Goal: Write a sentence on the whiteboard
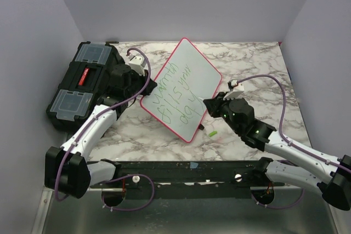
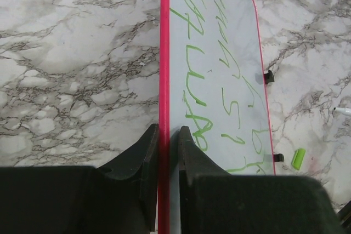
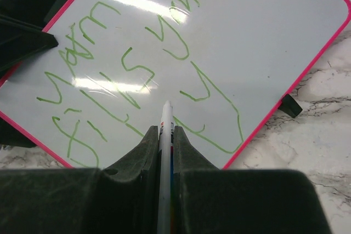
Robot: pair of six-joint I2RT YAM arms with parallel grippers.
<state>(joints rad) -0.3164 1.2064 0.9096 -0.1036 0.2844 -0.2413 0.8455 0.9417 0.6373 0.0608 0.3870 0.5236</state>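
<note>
- Clamping the pink rim of the whiteboard (image 1: 192, 75) is the left gripper (image 2: 164, 132).
- The right gripper (image 3: 164, 131) grasps a white marker (image 3: 166, 112), tip by the green sentence (image 3: 129, 64).

Marker (image 3: 166, 114) mostly hidden in right claw (image 3: 165, 131)

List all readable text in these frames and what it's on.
"warmth": top line of the green sentence on the whiteboard; scrawled, read roughly.
"fills your": second line.
"day": third line.
Red label on the toolbox: too small to read.
Coloured print on the marker: blurred, unreadable.
</note>
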